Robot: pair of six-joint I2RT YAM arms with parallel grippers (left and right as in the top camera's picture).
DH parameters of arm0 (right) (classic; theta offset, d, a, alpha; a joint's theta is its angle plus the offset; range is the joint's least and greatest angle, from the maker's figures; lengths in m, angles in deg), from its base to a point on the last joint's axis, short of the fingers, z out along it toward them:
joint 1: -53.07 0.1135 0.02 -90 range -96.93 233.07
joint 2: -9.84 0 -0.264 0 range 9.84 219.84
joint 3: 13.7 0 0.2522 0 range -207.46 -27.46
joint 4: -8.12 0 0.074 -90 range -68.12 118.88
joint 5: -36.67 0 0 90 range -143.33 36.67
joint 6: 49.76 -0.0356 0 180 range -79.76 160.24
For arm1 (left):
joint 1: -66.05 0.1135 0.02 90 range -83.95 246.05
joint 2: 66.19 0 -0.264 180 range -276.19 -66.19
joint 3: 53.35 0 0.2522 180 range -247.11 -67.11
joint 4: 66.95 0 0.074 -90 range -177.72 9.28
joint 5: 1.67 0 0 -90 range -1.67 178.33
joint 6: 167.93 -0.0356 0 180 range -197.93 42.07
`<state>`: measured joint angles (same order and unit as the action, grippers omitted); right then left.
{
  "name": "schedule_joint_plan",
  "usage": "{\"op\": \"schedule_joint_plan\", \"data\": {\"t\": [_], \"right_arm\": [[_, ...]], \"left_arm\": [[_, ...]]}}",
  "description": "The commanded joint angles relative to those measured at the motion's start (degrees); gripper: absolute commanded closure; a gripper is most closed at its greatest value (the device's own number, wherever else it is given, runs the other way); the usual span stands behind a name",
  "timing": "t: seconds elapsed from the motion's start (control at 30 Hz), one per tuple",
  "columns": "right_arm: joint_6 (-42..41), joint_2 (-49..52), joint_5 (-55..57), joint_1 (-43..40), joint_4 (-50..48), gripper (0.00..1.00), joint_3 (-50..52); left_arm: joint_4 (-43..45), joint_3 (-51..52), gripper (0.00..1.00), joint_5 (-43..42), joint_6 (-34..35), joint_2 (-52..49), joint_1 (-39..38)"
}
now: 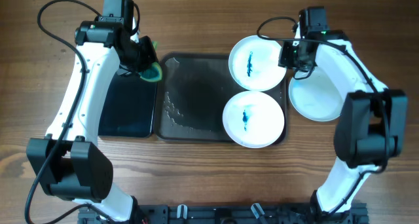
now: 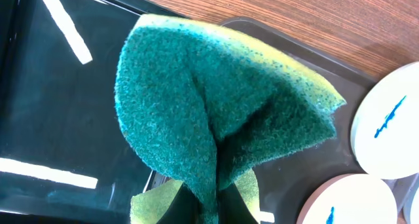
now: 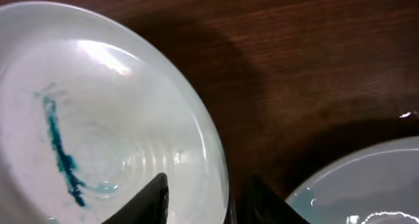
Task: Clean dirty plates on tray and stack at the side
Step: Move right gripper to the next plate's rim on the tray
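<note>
The right hand [image 1: 292, 54] is closing on the right rim of the far plate [image 1: 257, 62]. In the wrist view, one finger [image 3: 144, 201] sits inside that rim and the other outside. This plate lies over the far right corner of the tray [image 1: 196, 99], jutting past its far edge, and has a blue streak at its centre. The near plate [image 1: 254, 119], also streaked, sits just beside it on the tray's near right part. The third plate [image 1: 321, 96], plain white, rests on the desk [image 1: 196, 178] right of the tray. The left hand [image 1: 147, 63] is pinching a folded green sponge [image 2: 216, 112], which hangs over the tray's far left corner, next to a black tray [image 1: 127, 109].
</note>
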<state>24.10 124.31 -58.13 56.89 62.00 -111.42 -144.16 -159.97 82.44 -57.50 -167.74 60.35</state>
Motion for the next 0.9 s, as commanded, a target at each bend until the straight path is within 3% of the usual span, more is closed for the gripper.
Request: {"op": "schedule_joint_plan", "data": {"t": [0.0,0.47,0.6,0.87], "right_arm": [[1.0,2.8,1.1,-0.3,-2.0,0.71,-1.0],[1.1,6.1,2.4,-0.2,-3.6,0.83,-1.0],[1.2,6.1,2.5,-0.2,-3.2,0.95,0.1],[3.5,0.9,1.2,0.6,2.4,0.96,-3.3]], "left_arm": [[-0.3,-0.3,0.96,-0.3,-0.7,0.2,-0.2],[-0.2,-0.3,0.96,0.4,-0.7,0.2,-0.2],[-0.2,-0.3,0.96,0.6,-0.7,0.2,-0.2],[-0.2,-0.3,0.96,0.8,-0.7,0.2,-0.2]]}}
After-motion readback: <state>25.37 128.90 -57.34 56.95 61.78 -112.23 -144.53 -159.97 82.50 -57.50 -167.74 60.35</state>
